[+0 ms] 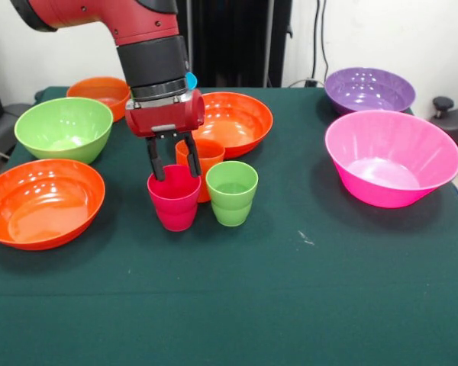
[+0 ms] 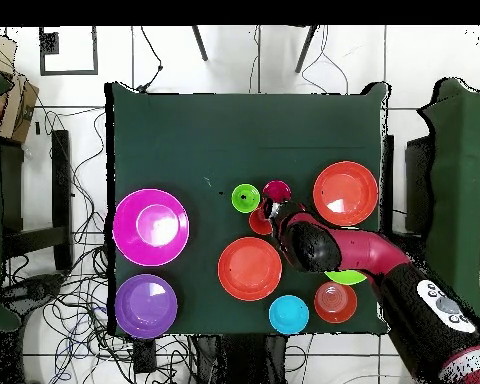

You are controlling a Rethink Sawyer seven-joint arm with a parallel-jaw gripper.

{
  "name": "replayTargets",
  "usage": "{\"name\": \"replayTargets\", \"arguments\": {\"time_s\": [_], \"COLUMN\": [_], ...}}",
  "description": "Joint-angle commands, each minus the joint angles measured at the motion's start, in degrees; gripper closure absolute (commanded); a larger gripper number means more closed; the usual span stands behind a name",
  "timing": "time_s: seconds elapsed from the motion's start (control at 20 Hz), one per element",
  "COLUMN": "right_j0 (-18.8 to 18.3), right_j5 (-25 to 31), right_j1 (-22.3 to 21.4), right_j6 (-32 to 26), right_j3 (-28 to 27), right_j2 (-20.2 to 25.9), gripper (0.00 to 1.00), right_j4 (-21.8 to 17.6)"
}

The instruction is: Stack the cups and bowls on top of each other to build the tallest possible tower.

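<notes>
Currently nothing is stacked: every bowl, including the pink bowl, sits alone on the table. My gripper hangs with jaws apart, straddling the far rim of the red cup, beside the green cup and orange cup. No tower begun.

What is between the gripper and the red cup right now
Nothing visible. The gripper is open right over the red cup, its fingers straddling the cup's back rim. The orange cup stands just behind, and the green cup is beside it.
</notes>
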Motion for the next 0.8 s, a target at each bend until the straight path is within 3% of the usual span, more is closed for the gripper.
{"name": "replayTargets", "arguments": {"time_s": [0.05, 0.4, 0.8], "right_j0": [2.2, 3.6, 2.0], "right_j5": [-0.6, 0.6, 3.0], "right_j1": [1.6, -0.5, -1.3], "right_j6": [3.9, 3.8, 1.5], "right_j3": [-4.3, -4.7, -5.4], "right_j2": [-2.0, -4.1, -3.1], "gripper": [0.00, 0.00, 0.00], "right_j4": [-0.6, -0.7, -0.5]}}
